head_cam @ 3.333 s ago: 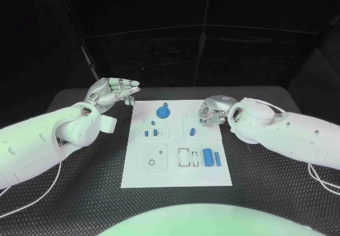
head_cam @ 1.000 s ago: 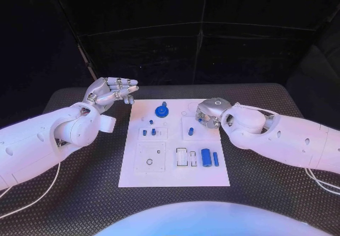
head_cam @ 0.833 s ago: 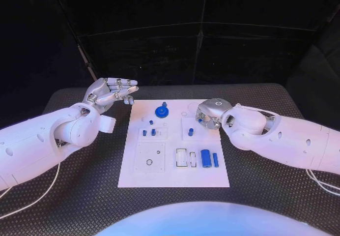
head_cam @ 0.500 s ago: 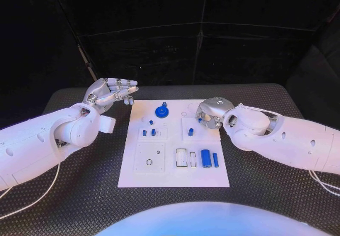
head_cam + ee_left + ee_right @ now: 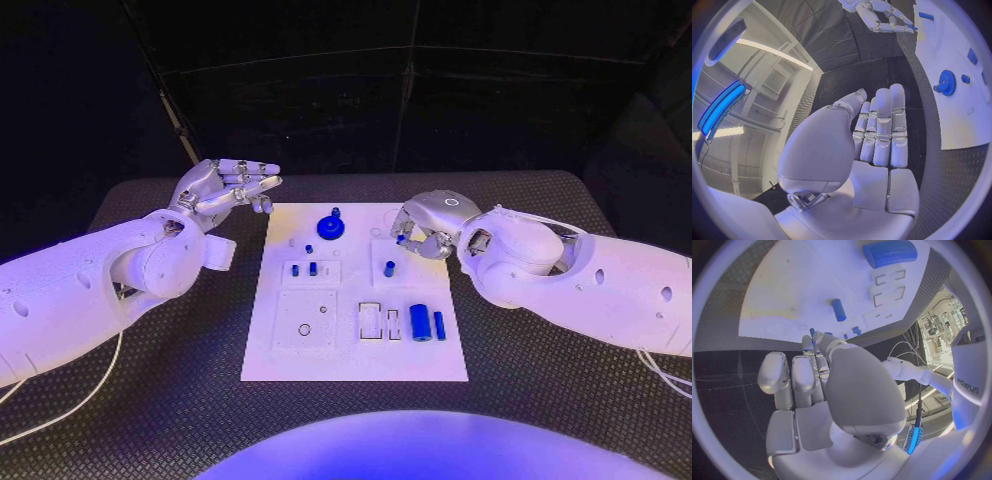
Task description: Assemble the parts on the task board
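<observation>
right hand (image 5: 427, 229) hovering over task board (image 5: 355, 355) far-right corner, pinching small blue part (image 5: 812, 331), probably lining up for a socket; left hand (image 5: 224, 187) empty, fingers loosely apart, parked off board over desk (image 5: 173, 390)

I have the flat rectangular task board (image 5: 353, 355) lying in the middle of the studded table mat (image 5: 173, 400), its long side running away from me. On the board's far end sits the round gear-shaped part (image 5: 332, 228). Nearer than it, on the left half, two short pegs (image 5: 303, 269) stand side by side; to their right a single upright peg (image 5: 388, 267) stands alone. On the near right, the thick cylinder part (image 5: 418, 321) lies beside a thin bar part (image 5: 438, 323). My left hand (image 5: 228, 185) is beyond the board's far left corner; my right hand (image 5: 428, 227) is over its far right edge.
</observation>
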Robot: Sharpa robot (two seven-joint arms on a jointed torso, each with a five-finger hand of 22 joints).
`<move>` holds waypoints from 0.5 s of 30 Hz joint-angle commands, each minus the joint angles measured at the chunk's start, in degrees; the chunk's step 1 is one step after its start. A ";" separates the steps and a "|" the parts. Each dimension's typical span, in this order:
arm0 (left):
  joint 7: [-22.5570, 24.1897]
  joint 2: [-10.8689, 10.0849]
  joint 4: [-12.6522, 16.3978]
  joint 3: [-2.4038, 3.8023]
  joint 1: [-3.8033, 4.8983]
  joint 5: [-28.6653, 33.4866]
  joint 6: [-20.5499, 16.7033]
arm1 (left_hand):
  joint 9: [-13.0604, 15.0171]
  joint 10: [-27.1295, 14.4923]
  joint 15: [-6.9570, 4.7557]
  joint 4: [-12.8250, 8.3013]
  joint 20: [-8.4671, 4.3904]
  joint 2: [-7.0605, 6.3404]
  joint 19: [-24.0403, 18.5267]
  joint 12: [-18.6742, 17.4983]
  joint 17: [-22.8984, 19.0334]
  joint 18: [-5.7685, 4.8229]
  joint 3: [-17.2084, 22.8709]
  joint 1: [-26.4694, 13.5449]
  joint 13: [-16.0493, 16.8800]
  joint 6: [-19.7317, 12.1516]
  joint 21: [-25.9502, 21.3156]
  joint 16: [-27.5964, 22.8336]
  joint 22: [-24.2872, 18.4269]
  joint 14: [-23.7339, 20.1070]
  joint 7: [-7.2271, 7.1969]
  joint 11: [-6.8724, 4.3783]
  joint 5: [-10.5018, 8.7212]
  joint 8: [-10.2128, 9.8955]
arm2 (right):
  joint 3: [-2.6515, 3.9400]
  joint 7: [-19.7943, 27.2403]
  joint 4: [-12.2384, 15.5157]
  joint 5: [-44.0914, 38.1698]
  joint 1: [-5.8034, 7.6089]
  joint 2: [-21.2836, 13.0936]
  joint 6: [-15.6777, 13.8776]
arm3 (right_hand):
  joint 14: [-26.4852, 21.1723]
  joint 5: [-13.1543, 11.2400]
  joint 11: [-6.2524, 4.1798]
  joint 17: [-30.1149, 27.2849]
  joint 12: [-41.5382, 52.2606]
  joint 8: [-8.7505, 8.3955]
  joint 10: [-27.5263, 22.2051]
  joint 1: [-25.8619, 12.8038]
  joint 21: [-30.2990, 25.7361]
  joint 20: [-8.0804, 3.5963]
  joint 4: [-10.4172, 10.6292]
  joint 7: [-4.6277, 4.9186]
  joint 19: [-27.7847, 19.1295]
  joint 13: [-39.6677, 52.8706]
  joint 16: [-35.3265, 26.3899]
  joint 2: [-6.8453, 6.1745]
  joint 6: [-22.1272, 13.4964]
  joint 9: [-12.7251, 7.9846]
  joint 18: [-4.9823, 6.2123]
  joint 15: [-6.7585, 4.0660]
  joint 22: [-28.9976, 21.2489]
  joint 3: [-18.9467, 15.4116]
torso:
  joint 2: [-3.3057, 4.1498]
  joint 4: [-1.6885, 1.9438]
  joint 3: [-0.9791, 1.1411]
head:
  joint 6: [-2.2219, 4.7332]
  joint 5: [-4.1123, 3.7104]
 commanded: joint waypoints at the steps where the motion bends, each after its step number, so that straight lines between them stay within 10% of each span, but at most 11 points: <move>1: 0.38 0.01 0.14 0.06 0.05 0.31 -0.03 | -0.05 -0.33 -0.06 -0.37 0.14 0.09 -0.20 0.24 -0.08 0.67 -0.11 0.69 -0.08 -0.44 -0.33 -0.32 -0.06 -0.50 0.14 0.09 -0.23 -0.32 | 0.17 0.81 2.23 1.22 0.09 -0.03 -1.81 | 1.43 -0.32 0.25 -0.02 -0.28 -0.20 0.04 -0.55 0.25 -0.02 0.04 0.09 0.29 -0.08 0.19 0.17 0.27 -0.05 -0.86 -0.22 0.05 0.28 | 0.02 0.02 -0.04 | 0.04 0.23; 15: 0.65 0.85 0.33 0.07 0.03 0.31 -0.11 | -0.05 -0.33 -0.06 -0.37 0.14 0.09 -0.20 0.24 -0.08 0.67 -0.11 0.69 -0.08 -0.44 -0.33 -0.32 -0.06 -0.50 0.14 0.09 -0.23 -0.32 | 0.35 4.24 5.76 4.78 0.07 5.13 -2.98 | 1.45 -0.20 0.25 0.08 -0.39 -0.24 -0.02 -0.65 0.49 -0.03 -0.19 0.11 0.56 -0.10 0.32 0.23 0.32 -0.05 -0.95 -0.23 0.51 0.65 | 0.04 0.04 -0.21 | -0.60 2.97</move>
